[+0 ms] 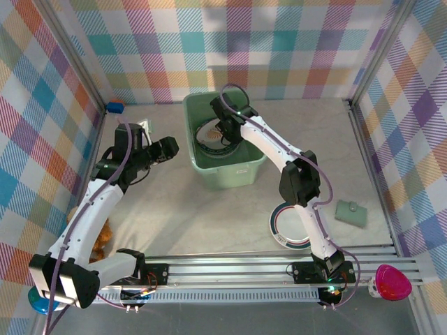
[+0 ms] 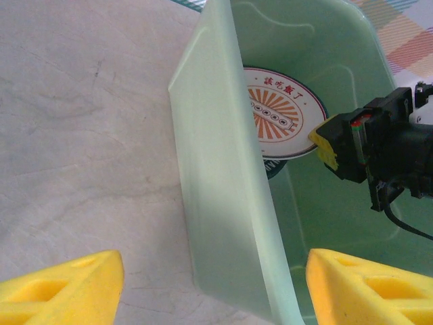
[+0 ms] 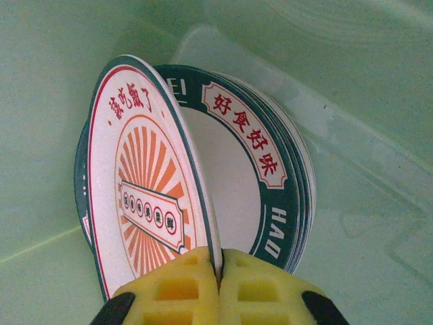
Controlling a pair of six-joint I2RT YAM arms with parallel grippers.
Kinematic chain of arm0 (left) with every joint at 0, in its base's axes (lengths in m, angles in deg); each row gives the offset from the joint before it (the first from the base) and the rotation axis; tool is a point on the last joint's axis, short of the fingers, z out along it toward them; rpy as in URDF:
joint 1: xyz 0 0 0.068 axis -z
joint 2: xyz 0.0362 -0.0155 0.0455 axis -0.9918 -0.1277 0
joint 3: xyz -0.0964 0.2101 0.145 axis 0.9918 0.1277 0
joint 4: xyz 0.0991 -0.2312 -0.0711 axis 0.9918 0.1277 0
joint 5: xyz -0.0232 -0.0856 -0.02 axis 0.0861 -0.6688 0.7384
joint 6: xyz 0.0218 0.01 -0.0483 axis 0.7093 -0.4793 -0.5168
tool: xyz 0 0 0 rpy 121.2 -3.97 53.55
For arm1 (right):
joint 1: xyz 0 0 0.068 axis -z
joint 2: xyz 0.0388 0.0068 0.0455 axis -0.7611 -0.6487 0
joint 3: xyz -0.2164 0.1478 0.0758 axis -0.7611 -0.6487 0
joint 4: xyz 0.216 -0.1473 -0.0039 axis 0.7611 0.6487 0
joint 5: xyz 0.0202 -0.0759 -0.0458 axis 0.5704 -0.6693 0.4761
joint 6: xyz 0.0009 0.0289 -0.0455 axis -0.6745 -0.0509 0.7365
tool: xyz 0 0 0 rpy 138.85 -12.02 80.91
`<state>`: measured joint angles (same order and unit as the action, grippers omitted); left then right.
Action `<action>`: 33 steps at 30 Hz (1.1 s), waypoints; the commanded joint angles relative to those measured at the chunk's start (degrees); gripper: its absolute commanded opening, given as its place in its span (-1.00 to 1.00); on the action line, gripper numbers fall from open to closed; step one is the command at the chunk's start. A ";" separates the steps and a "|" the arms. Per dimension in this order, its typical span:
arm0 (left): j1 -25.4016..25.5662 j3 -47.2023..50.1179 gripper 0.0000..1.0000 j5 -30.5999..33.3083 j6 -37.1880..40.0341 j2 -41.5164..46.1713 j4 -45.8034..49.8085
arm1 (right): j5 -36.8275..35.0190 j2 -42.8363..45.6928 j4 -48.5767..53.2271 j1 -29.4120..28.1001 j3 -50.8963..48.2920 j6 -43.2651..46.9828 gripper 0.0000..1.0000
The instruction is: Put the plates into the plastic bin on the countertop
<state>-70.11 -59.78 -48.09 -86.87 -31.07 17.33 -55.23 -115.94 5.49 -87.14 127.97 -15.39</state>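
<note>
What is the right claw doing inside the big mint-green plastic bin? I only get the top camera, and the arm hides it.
Observer: The right claw is shut on the rim of a round white plate with an orange sunburst centre, holding it tilted up on edge.
Operator: Is anything else in there?
Observer: Yes, a stack of round white plates with dark green rims lies just behind it on the floor of the mint-green plastic bin.
Operator: And the other claw?
Observer: The left claw is open and empty, its yellow fingers apart, facing the bin's side wall from over the beige countertop.
</note>
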 commanded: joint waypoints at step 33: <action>-0.74 0.97 0.43 -1.36 0.85 4.50 3.38 | -0.87 -6.42 -2.16 -0.74 2.02 2.53 0.98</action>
<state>-70.11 -59.21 -48.50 -86.87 -27.69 19.40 -55.03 -122.03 5.29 -87.69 127.95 -14.91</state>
